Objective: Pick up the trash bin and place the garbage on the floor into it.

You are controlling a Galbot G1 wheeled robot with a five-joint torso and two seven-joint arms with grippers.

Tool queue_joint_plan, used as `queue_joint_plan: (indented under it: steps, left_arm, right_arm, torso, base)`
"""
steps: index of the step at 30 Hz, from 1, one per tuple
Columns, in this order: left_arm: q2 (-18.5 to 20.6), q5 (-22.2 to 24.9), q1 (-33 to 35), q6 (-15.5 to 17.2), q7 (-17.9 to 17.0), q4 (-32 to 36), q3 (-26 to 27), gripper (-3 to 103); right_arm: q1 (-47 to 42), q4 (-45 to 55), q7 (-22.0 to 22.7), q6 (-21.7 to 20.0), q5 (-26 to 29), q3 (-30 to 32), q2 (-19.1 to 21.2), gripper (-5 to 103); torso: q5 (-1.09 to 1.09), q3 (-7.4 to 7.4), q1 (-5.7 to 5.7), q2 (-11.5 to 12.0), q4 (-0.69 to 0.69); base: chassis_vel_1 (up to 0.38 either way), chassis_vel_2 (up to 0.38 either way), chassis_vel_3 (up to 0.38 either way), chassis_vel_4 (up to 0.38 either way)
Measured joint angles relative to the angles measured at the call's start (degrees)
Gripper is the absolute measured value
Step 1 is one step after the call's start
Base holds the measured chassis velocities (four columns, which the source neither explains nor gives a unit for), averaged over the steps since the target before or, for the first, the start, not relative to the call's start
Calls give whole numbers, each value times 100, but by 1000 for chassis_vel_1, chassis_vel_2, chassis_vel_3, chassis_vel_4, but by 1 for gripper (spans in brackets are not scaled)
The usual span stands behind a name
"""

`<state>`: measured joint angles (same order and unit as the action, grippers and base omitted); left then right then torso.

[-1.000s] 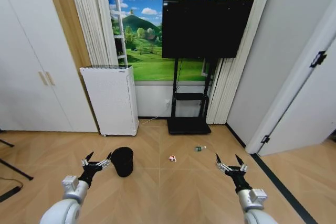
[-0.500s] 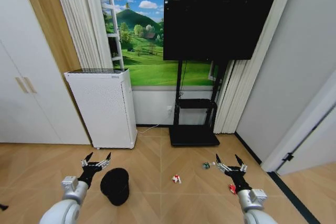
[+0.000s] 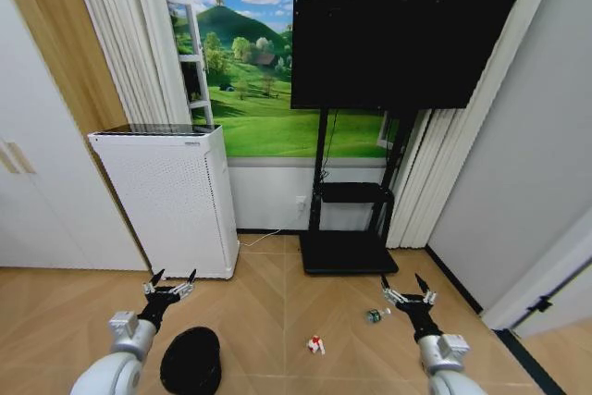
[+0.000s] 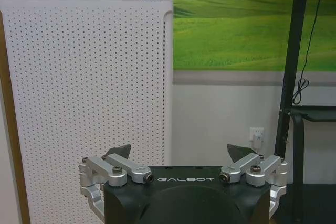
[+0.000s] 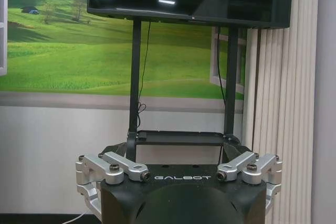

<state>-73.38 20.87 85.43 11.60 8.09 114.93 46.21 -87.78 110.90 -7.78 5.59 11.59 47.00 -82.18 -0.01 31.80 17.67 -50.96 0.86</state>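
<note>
Nearest the camera in the head view, the trash bin (image 3: 191, 373) is seen on the wooden floor (image 3: 268, 321) at about 7 o'clock, its dark mouth turned upward, just below the left gripper (image 3: 168, 285). That gripper is held in the air with its fingers spread wide and nothing between them; in the left wrist view the left gripper (image 4: 178, 153) is faced toward the white perforated appliance (image 4: 89, 98), jaws parted and empty. At about 5 o'clock the right gripper (image 3: 403, 287) is likewise held up, wide open and with nothing gripped — the same spread is shown in the right wrist view, where the right gripper (image 5: 177, 150) is pointed at the TV stand (image 5: 181, 137). Between the two arms, at 6 o'clock, a red-and-white wrapper (image 3: 316, 346) is seen lying on the floor, well apart from the bin. A little farther, a tiny bottle with green label (image 3: 374, 316) is found just beside the right gripper's fingers in the head view. Beyond, the appliance is stood against the wall at 9 o'clock, and the black television (image 3: 407, 30) is mounted at 1 o'clock.
</note>
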Motion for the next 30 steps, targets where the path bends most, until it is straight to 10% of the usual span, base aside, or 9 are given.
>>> queue_joint_plan:
  steps: [30]
  left_arm:
    - [-50, 9, 17, 14, 8, -20, 27, 100]
  right_arm:
    - [-64, 111, 12, -20, 66, 29, -18, 100]
  torso:
    - [1, -275, -209, 484, 1]
  base:
    - [8, -8, -7, 7]
